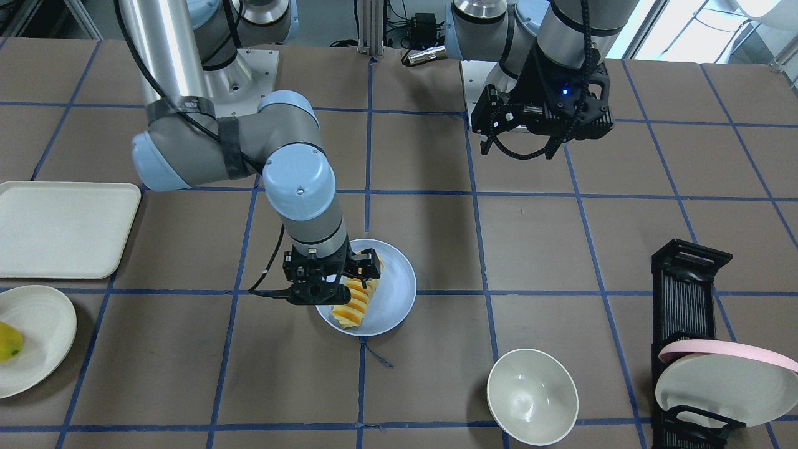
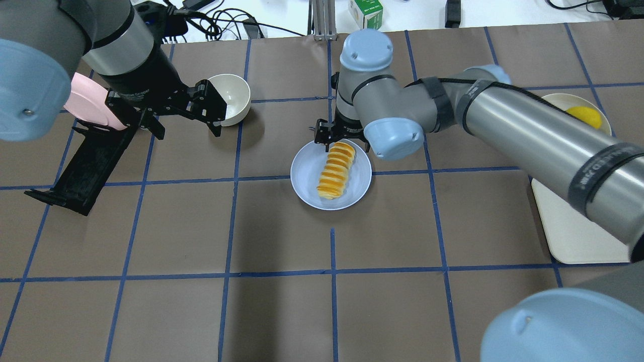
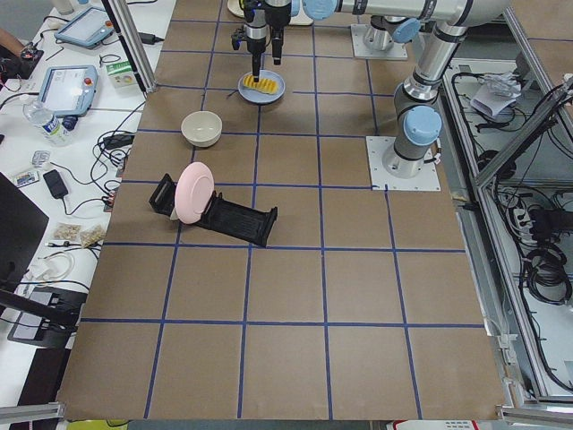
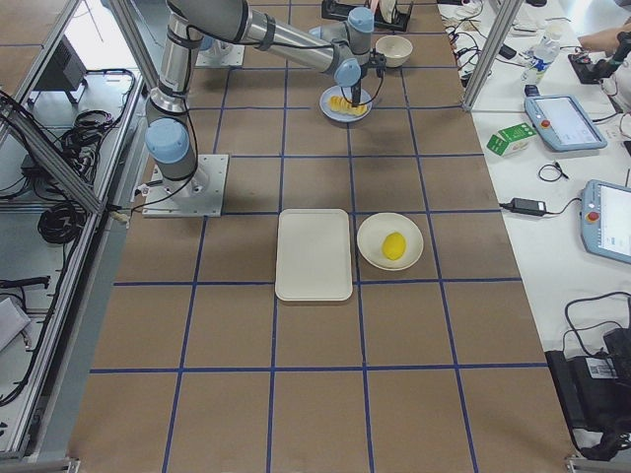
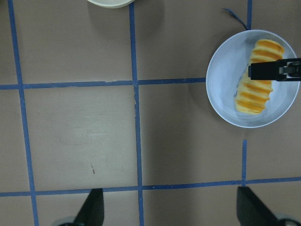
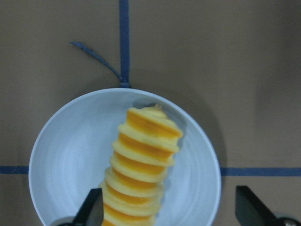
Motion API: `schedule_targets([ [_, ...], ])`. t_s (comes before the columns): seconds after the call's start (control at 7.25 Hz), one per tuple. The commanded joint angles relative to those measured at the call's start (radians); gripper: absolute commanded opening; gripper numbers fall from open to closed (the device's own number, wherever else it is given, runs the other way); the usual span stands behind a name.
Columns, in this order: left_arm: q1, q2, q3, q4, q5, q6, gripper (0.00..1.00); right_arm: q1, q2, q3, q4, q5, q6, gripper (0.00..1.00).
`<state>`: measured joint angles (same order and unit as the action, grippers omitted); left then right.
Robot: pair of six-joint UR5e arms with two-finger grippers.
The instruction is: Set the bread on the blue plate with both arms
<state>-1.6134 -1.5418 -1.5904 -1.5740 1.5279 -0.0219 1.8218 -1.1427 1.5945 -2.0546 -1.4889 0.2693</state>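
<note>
Bread (image 6: 143, 160) rests on blue plate (image 6: 61, 155) beneath the released right gripper (image 6: 169, 197); a skewed lift could drag it off.

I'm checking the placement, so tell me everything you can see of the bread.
The bread is a long ridged loaf, pale yellow segments with orange-brown tops, looking whole. It lies inside the blue plate, resting on it across the middle. The right pincer stands open above the bread, clear of it.

The bread (image 2: 336, 169) lies on the plate (image 2: 307, 183) at the table's (image 2: 282, 311) middle; bowl (image 2: 236, 98) and rack (image 2: 75, 176) sit toward its left end, tray (image 2: 568, 236) toward its right.
</note>
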Motion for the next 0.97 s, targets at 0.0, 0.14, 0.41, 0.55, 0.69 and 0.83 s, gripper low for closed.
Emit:
schedule_targets([
  [0.0,0.000,0.002,-0.002,0.002,0.000,0.000,1.00,-0.132,-0.159,-0.063,0.254,-0.017,-0.146,1.00],
  [0.14,0.000,0.003,-0.002,0.002,0.000,0.000,1.00,-0.198,-0.249,-0.068,0.374,-0.019,-0.256,1.00],
  [0.41,0.001,0.005,0.003,0.000,0.006,0.002,1.00,-0.268,-0.438,-0.053,0.528,-0.054,-0.346,1.00],
  [0.55,0.000,0.005,0.001,0.002,0.021,0.002,1.00,-0.263,-0.466,-0.054,0.536,-0.056,-0.331,1.00],
  [0.69,0.000,0.005,0.003,0.002,0.020,0.000,1.00,-0.262,-0.447,-0.063,0.534,-0.086,-0.332,1.00],
  [0.83,0.000,0.005,0.001,0.002,0.020,0.000,1.00,-0.263,-0.431,-0.067,0.531,-0.099,-0.334,1.00],
])
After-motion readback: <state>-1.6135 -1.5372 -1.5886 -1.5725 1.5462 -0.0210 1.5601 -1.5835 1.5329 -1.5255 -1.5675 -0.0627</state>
